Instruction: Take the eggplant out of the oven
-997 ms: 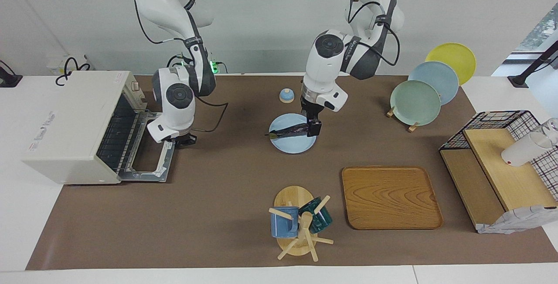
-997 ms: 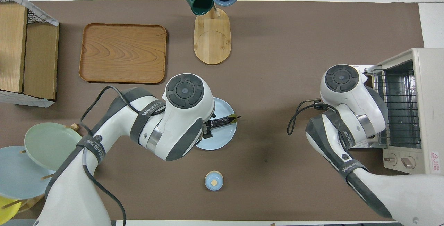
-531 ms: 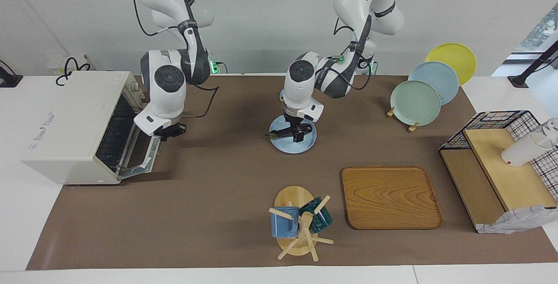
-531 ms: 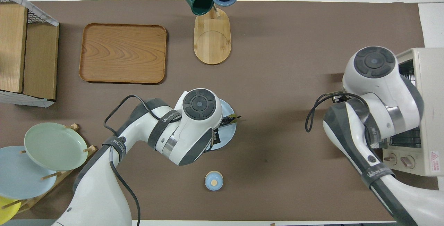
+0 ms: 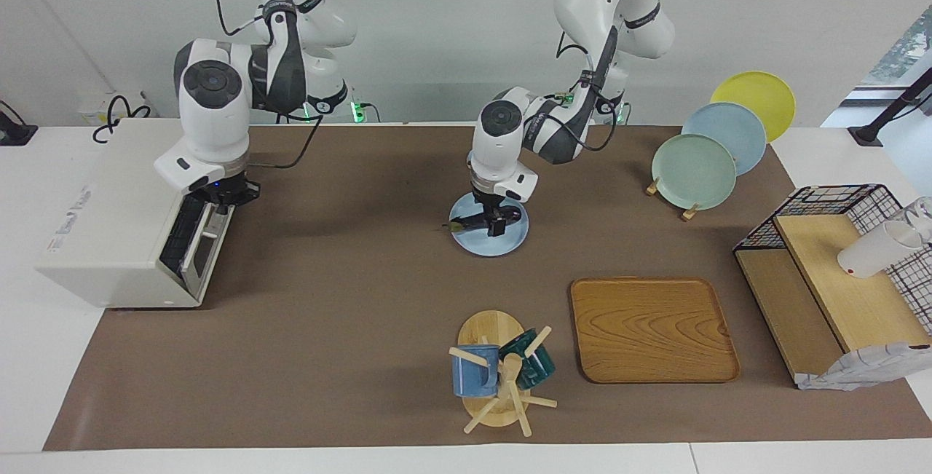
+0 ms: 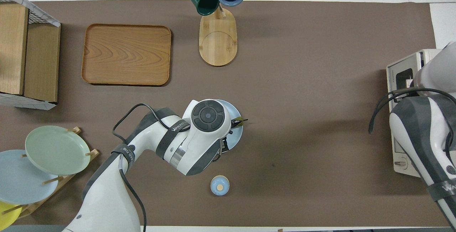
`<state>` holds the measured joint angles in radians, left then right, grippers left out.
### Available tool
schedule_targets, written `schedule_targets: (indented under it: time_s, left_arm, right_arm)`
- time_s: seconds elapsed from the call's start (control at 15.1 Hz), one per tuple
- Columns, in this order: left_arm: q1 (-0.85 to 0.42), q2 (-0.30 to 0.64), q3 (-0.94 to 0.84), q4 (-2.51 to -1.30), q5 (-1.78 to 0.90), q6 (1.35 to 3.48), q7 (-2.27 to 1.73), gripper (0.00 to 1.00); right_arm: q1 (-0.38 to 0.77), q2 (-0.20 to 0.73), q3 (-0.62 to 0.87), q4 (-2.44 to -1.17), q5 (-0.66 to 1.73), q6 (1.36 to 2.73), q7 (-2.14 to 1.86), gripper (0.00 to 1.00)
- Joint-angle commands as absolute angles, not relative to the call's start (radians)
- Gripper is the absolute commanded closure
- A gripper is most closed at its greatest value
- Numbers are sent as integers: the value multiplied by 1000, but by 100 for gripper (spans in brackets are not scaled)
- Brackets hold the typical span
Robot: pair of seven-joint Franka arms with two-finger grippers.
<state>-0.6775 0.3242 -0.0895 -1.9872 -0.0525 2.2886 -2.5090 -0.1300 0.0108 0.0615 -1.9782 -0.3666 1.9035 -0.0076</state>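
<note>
The dark eggplant (image 5: 472, 223) lies across the round light blue plate (image 5: 510, 241) in the middle of the table, its greenish stem tip toward the right arm's end. My left gripper (image 5: 497, 225) is down on the plate, open at the eggplant's thick end. In the overhead view the left arm covers most of the plate (image 6: 236, 135), and only the eggplant's stem tip (image 6: 240, 120) shows. The off-white oven (image 5: 109, 204) stands at the right arm's end, its door (image 5: 198, 241) almost shut. My right gripper (image 5: 222, 199) is at the door's top edge.
A small blue lidded jar (image 5: 478, 159) stands nearer the robots than the plate. A mug tree (image 5: 499, 372) and a wooden tray (image 5: 652, 328) lie farther out. A rack of plates (image 5: 695, 168) and a wire basket shelf (image 5: 837, 255) are at the left arm's end.
The right gripper has swung the oven door up from flat open to almost shut. The left gripper has come down to the eggplant on the blue plate.
</note>
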Motion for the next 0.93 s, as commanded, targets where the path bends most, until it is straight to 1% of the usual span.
schedule_targets:
  time_s: [0.0,0.07,0.13,0.2,0.27,0.33,0.4,0.47,0.53,0.6,0.66,0.73,0.8,0.86]
  left_arm:
    - [-698,290,-69,-2028,-52,2315,-2525,11]
    - [-698,290,-69,-2029,-51,2315,-2525,23]
    - [-698,290,-69,-2028,-40,2315,-2523,52]
    - [-698,290,-69,-2028,-16,2316,-2525,76]
    - [-698,290,-69,-2028,-11,2313,-2523,91]
    - [-698,290,-69,-2025,-9,2309,-2520,100]
    - [-696,288,-69,-2022,-8,2304,-2516,100]
    - [-695,288,-69,-2019,-8,2301,-2513,100]
    - [-692,282,-69,-2017,-6,2298,-2508,100]
    - [-687,266,-69,-2017,-6,2292,-2497,100]
    - [-681,243,-68,-2017,-6,2278,-2473,100]
    - [-667,218,-67,-2016,-6,2261,-2441,100]
    - [-646,190,-69,-2010,-6,2229,-2377,100]
    - [-626,174,-69,-1993,-8,2189,-2291,100]
  right_arm:
    - [-160,72,57,-1916,-310,1879,-43,100]
    - [-163,72,57,-1883,-293,1846,-48,100]
    - [-161,72,57,-1838,-269,1800,-61,100]
    - [-160,74,57,-1772,-240,1736,-63,100]
    - [-158,84,60,-1700,-213,1676,-63,100]
    - [-153,92,61,-1639,-183,1623,-61,100]
    - [-149,100,64,-1597,-160,1591,-61,100]
    - [-147,100,69,-1582,-137,1565,-61,100]
    - [-146,97,69,-1582,-99,1553,-61,100]
    - [-141,92,71,-1585,-83,1542,-61,98]
    - [-138,91,72,-1585,-81,1523,-61,82]
    - [-123,91,72,-1586,-81,1522,-61,61]
    - [-118,89,72,-1589,-83,1519,-64,21]
    - [-118,89,72,-1586,-83,1516,-64,0]
